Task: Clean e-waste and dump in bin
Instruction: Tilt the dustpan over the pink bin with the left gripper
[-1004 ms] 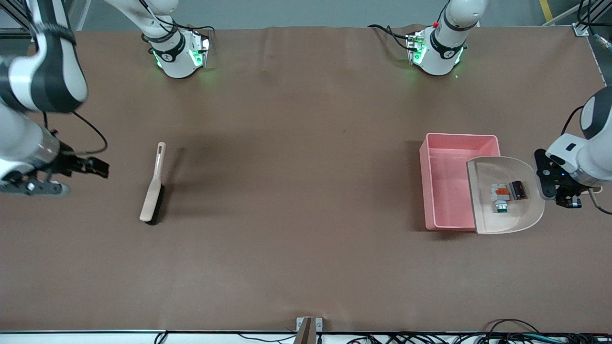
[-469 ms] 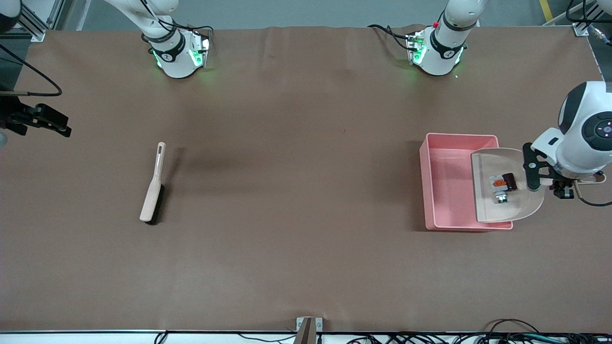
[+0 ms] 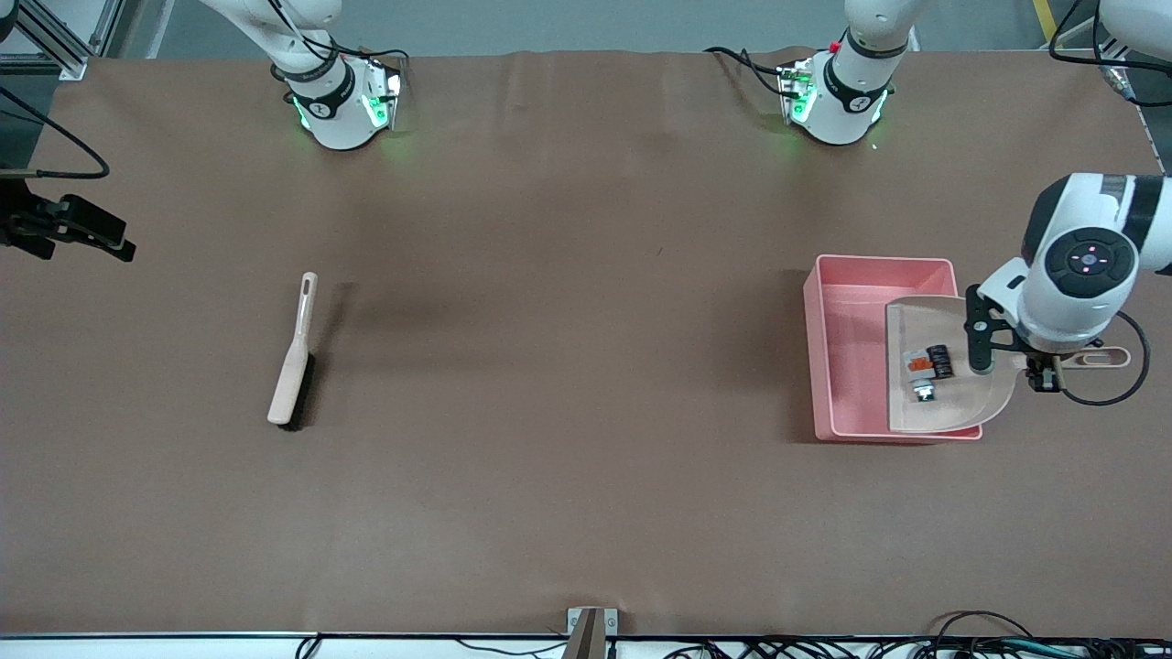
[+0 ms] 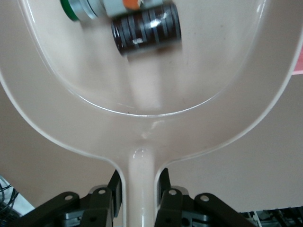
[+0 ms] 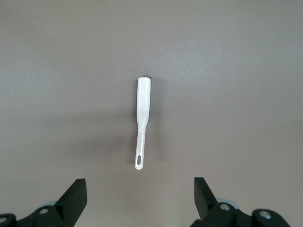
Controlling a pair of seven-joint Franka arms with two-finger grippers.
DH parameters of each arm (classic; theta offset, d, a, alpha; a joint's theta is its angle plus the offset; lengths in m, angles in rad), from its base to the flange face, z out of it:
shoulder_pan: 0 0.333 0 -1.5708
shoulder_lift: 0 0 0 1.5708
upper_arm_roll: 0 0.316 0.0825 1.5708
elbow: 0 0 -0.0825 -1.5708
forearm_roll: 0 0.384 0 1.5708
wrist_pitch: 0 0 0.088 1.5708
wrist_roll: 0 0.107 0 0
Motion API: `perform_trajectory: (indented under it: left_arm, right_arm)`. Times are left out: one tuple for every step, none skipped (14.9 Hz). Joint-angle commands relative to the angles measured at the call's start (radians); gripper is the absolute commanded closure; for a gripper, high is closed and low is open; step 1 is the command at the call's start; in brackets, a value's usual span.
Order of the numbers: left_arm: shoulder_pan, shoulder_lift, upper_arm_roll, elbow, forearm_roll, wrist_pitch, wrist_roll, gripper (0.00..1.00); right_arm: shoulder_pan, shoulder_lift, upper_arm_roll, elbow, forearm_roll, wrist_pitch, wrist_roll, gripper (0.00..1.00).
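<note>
The pink bin (image 3: 877, 264) stands toward the left arm's end of the table. A beige dustpan (image 3: 948, 407) hangs tilted over it, its mouth above the bin's inside. My left gripper (image 3: 1012, 359) is shut on the dustpan's handle (image 4: 140, 170). The e-waste lies in the pan (image 4: 142, 90): a white piece with orange and green bits (image 3: 919, 373) and a dark stubby cylinder (image 3: 940, 360), touching each other. In the left wrist view the cylinder (image 4: 147, 29) is blurred beside the white piece (image 4: 94, 5). My right gripper (image 3: 108, 241) is open and holds nothing, up by the table edge at the right arm's end.
A beige hand brush with dark bristles (image 3: 295, 352) lies flat on the brown table toward the right arm's end, below the right gripper (image 5: 139, 189) in the right wrist view, where the brush (image 5: 142, 113) shows handle-first. Cables run along the table's front edge.
The left gripper has carried the dustpan farther over the bin and tipped it; both parts have slid toward its mouth. The right arm has pulled back toward its table edge.
</note>
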Motion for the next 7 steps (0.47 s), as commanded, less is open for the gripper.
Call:
perform_trajectory:
  left_arm:
    - [-0.122,-0.11,0.101,-0.071,-0.006,0.017,-0.047,0.97]
    - [-0.127,-0.109,0.103,-0.071,0.003,0.018,-0.054,0.97]
    - [-0.135,-0.11,0.104,-0.068,0.021,0.018,-0.058,0.97]
    - [-0.142,-0.112,0.109,-0.068,0.064,0.014,-0.074,0.97]
    - [-0.159,-0.121,0.121,-0.069,0.098,0.006,-0.103,0.97]
    - [-0.171,-0.126,0.126,-0.071,0.124,0.0,-0.123,0.97]
    - [-0.171,-0.126,0.126,-0.07,0.158,-0.008,-0.13,0.97]
  right_arm:
    - [-0.009,-0.004,0.01,0.002,0.021,-0.002,-0.004,0.0]
    - [0.012,-0.004,-0.003,0.002,0.019,-0.002,-0.004,0.0]
    - [0.075,-0.004,-0.073,0.002,0.018,0.001,-0.004,0.0]
    - [0.159,-0.004,-0.164,0.002,0.019,0.007,-0.004,0.0]
    - [0.23,-0.004,-0.237,0.002,0.019,0.009,-0.004,0.0]
    - [0.268,-0.004,-0.281,0.002,0.021,0.009,-0.004,0.0]
    - [0.278,-0.004,-0.29,0.004,0.021,0.009,-0.004,0.0]
